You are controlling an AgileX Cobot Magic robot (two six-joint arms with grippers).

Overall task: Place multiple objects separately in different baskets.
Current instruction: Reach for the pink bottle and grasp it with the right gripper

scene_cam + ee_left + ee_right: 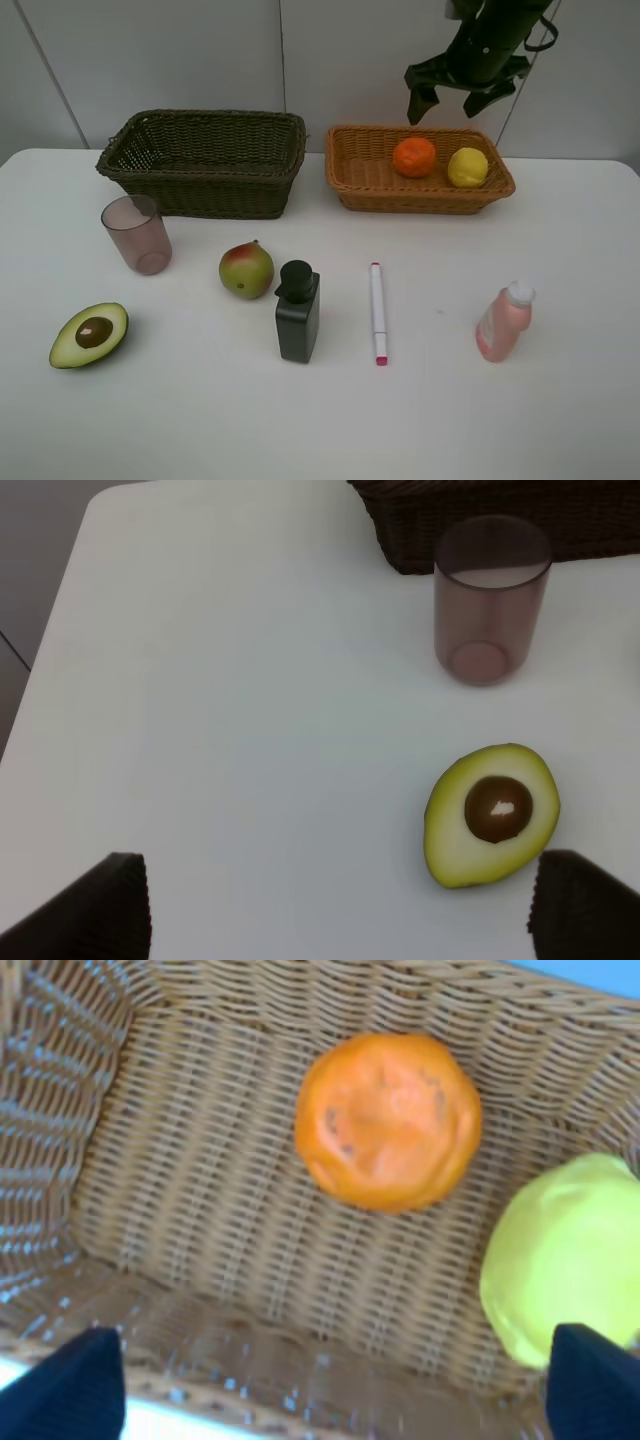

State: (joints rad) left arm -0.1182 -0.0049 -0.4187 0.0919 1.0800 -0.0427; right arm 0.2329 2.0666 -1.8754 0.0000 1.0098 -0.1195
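Observation:
The orange [414, 157] and the lemon [467, 167] lie in the orange-tan basket [360, 185]; both show in the right wrist view, orange [388, 1120], lemon [565, 1260]. My right gripper [455, 102] hangs open and empty above that basket. The dark basket [205, 160] holds nothing I can see. On the table stand the mauve cup [137, 234], pear-like fruit [246, 270], halved avocado [90, 335], black pump bottle [298, 312], marker [378, 311] and pink bottle [503, 321]. My left gripper [340, 905] is open above the table next to the avocado [490, 815] and cup [490, 600].
The white table [560, 420] ends at a grey wall behind the baskets. The left arm is out of the exterior high view.

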